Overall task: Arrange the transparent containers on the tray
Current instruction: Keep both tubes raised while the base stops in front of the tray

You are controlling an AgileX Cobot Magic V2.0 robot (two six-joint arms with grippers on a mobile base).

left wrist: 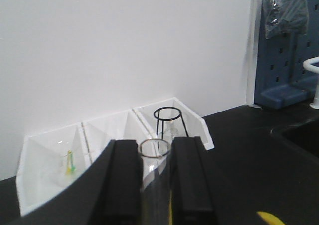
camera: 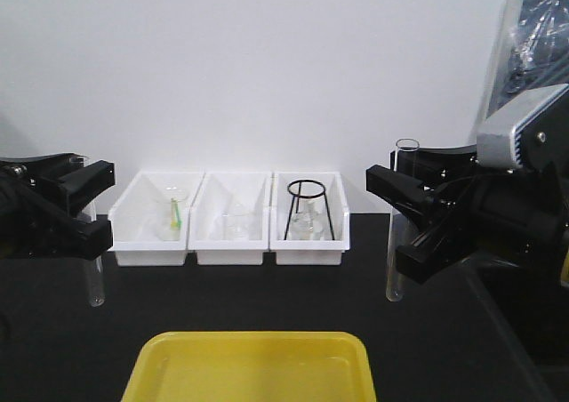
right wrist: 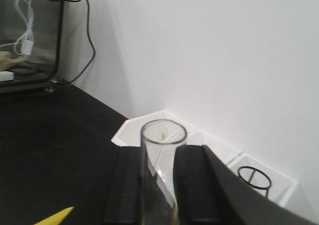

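While gripping a test tube in each claw, holds both clear of the black surface (camera: 267,295) and off the yellow tray (camera: 258,338). Has the left claw (camera: 89,211) closed on the upper part of the left test tube (camera: 94,282), beyond the tray's far left corner and above its rim. Has the right claw (camera: 402,224) clamped likewise on the right test tube (camera: 396,269), beyond the tray's far right corner. Carries both long axes vertical, open rims up, round bottoms down. Calls, by judgement, for bringing each tube inward and down toward the tray, then tipping it from upright to lying flat inside the rim. Looks about equally near the tray on either side. Shows no brand, label or legible writing on tubes, tray or the three white bins (camera: 229,220) behind the tray.
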